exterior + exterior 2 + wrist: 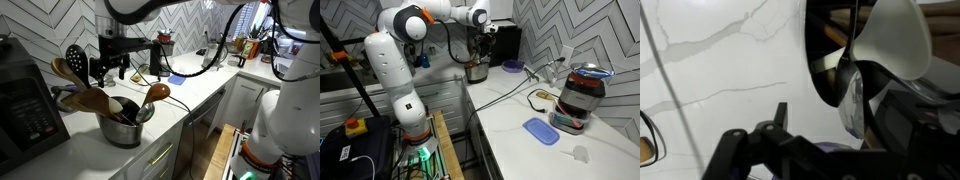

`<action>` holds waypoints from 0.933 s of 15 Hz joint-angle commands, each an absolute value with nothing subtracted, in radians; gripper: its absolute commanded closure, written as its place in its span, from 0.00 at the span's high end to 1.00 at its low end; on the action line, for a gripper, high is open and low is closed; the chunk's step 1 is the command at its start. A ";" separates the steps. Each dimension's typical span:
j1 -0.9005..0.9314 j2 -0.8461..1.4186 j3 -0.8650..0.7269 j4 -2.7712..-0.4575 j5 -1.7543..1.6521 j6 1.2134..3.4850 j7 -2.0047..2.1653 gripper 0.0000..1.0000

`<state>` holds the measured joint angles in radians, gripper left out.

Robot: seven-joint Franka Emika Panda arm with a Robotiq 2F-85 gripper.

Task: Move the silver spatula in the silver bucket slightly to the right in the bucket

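The silver bucket [124, 133] stands on the white counter, packed with wooden spoons, a black slotted spoon [75, 58] and other utensils. It also shows in an exterior view [476, 72]. My gripper [110, 72] hangs just above and behind the bucket with its fingers apart, and it shows above the bucket in an exterior view [480, 42]. In the wrist view a shiny silver blade, likely the silver spatula [851, 100], sits between my fingers [830, 115], close to the right one. I cannot tell whether they touch. The bucket's dark mouth [825, 50] lies beyond.
A pale utensil head [895, 40] rises from the bucket near my fingers. A wooden spoon [155, 94] leans out toward the counter. A black appliance [25, 110] stands beside the bucket. A cable [185, 76], a blue lid [541, 131] and a blender [582, 95] are on the counter.
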<state>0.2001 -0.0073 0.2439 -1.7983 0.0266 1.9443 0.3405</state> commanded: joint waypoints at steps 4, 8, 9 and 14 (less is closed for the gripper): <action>0.224 0.043 0.243 -1.769 -0.045 1.998 0.361 0.94; 0.242 0.093 0.245 -1.744 -0.042 2.029 0.357 0.78; 0.248 0.105 0.243 -1.736 -0.056 2.023 0.376 0.70; 0.269 0.146 0.235 -1.704 -0.101 1.996 0.420 0.30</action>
